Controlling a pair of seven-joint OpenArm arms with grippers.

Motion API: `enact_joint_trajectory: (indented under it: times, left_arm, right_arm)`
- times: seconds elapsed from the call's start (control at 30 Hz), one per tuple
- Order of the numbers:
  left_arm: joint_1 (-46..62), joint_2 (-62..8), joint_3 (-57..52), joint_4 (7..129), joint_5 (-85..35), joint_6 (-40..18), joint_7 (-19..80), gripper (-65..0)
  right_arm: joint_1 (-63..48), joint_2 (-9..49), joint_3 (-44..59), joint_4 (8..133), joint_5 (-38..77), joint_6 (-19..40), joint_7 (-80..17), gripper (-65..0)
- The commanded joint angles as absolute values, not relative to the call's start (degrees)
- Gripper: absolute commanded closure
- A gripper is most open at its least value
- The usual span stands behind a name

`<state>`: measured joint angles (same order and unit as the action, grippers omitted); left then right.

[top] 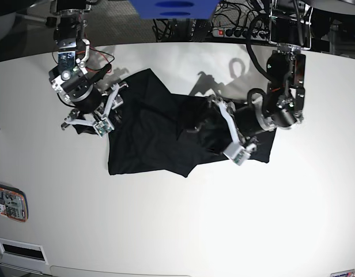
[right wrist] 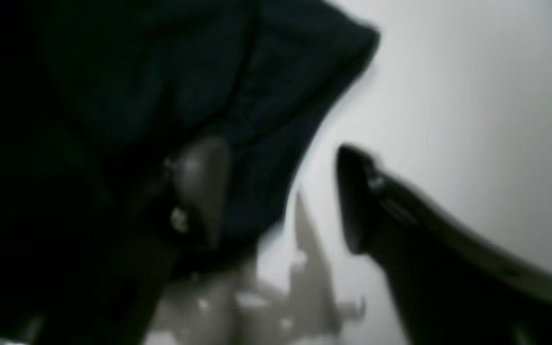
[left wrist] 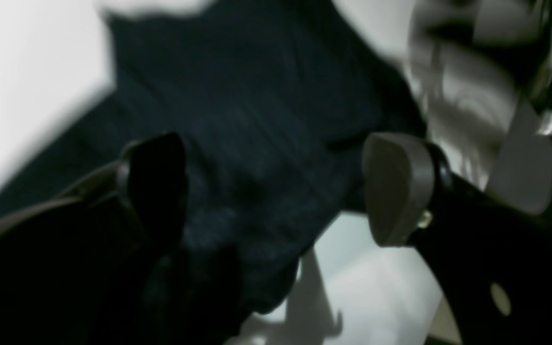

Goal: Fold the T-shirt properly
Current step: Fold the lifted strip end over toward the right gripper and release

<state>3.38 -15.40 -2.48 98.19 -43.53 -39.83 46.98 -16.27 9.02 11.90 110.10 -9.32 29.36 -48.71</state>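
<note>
In the left wrist view, the left gripper (left wrist: pixel 271 187) hangs well above the T-shirt (left wrist: pixel 257 120), tilted across it. The picture is blurred. The jaws stand wide apart with black fabric showing between them, and neither finger grips any cloth. White bench (left wrist: pixel 376 287) shows below the shirt's edge.

In the right wrist view, also blurred, the right gripper (right wrist: pixel 276 191) is at the shirt's edge. One finger (right wrist: pixel 201 187) lies against the dark T-shirt (right wrist: pixel 185 86), the other over bare bench (right wrist: pixel 472 120). The jaws are spread apart. Whether the cloth-side finger touches the fabric or only hovers in front of it I cannot tell. The left part of this picture is too dark to read.

In the base view, the T-shirt (top: pixel 148 138) lies partly folded and rumpled near the middle of the white bench (top: pixel 183 231). The right gripper (top: pixel 102 112) is bent down at the shirt's left edge, and the left gripper (top: pixel 229 130) reaches in well above its right part. Both arms hide cloth beneath them. A patterned flat thing (top: pixel 9 202) lies at the bench's left edge, cut off by the frame.
</note>
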Motion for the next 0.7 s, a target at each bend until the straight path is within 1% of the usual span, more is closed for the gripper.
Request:
enact_joint_trajectory:
  times: [0.0, 0.07, 0.1, 0.13, 0.33, 0.43, 0.57, 0.67]
  left_arm:
    - [3.47, -15.69, -4.7, 100.44, -45.85, -40.0, 45.85, -55.6]
    - [4.88, -15.78, -8.48, 103.34, -48.66, -40.0, 45.85, -55.6]
    - [5.49, -15.78, -10.59, 104.31, -49.89, -40.0, 45.85, -55.6]
    - [6.02, -15.78, -12.53, 105.19, -50.95, -40.0, 45.76, -55.6]
    - [8.13, -16.04, -21.76, 106.86, -52.0, -40.0, 45.85, -55.6]
    - [9.54, -16.13, -24.57, 107.03, -52.0, -40.0, 45.85, -55.6]
    - [10.86, -16.13, -28.97, 107.12, -52.09, -40.0, 45.85, -55.9]
    - [12.44, -16.4, -31.16, 107.21, -52.09, -40.0, 45.49, -55.7]
  right_arm:
    - [-13.58, 9.45, 13.32, 111.16, -9.01, 29.58, -48.57, -42.5]
    - [-10.15, 9.36, 14.46, 111.16, -9.01, 29.67, -49.89, -47.0]
    - [-8.04, 9.27, 14.99, 111.08, -9.01, 29.67, -50.07, -47.7]
    - [-6.29, 9.1, 15.6, 111.08, -9.01, 29.67, -50.07, -47.7]
    - [-6.02, 6.55, 19.21, 110.11, -8.66, 29.76, -50.07, -47.8]
    - [-5.93, 6.29, 20.44, 110.02, -3.21, 29.76, -51.21, -47.8]
    - [-5.93, 6.29, 24.04, 108.62, 5.93, 29.76, -57.19, -47.8]
    - [-5.93, 6.29, 26.42, 106.15, 9.98, 29.76, -60.0, -47.8]
